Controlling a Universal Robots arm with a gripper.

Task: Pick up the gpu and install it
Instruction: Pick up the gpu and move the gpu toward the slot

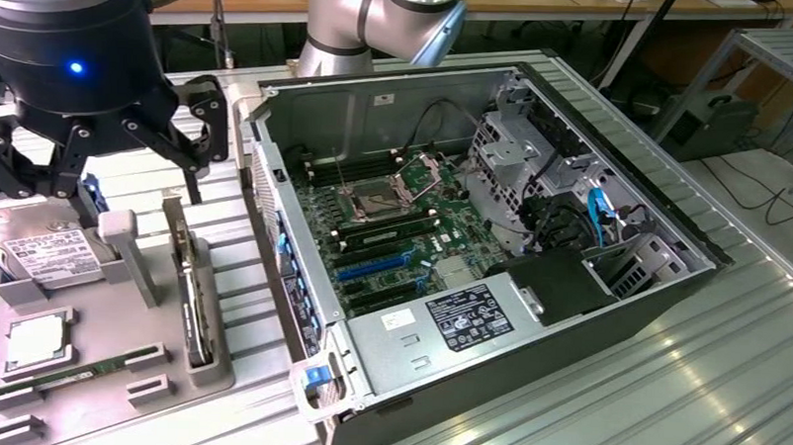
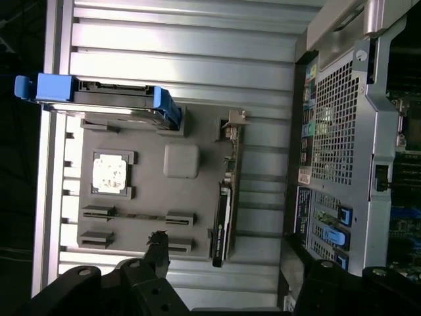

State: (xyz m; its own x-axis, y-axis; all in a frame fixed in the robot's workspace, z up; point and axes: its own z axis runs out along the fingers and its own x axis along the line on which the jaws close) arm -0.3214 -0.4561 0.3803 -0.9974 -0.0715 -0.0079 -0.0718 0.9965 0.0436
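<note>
The gpu (image 1: pixel 193 293) is a thin dark card standing on its edge in a slot of the grey holder plate (image 1: pixel 116 317), at the exterior view's left. In the wrist view the gpu (image 2: pixel 226 197) appears edge-on, with its silvery bracket at one end. My gripper (image 1: pixel 140 199) hangs above the holder plate, a little above and beside the card. Its black fingers (image 1: pixel 191 181) are spread wide with nothing between them. The wrist view puts one fingertip (image 2: pixel 158 249) over the plate near the card's end.
The open computer case (image 1: pixel 502 236) lies to the exterior view's right of the plate, its motherboard (image 1: pixel 396 232) exposed. The plate also holds a hard drive (image 1: pixel 50 255) with blue rails, a processor (image 1: pixel 36 339) and a green memory stick (image 1: pixel 68 377). Everything rests on a ribbed metal table (image 1: pixel 707 392).
</note>
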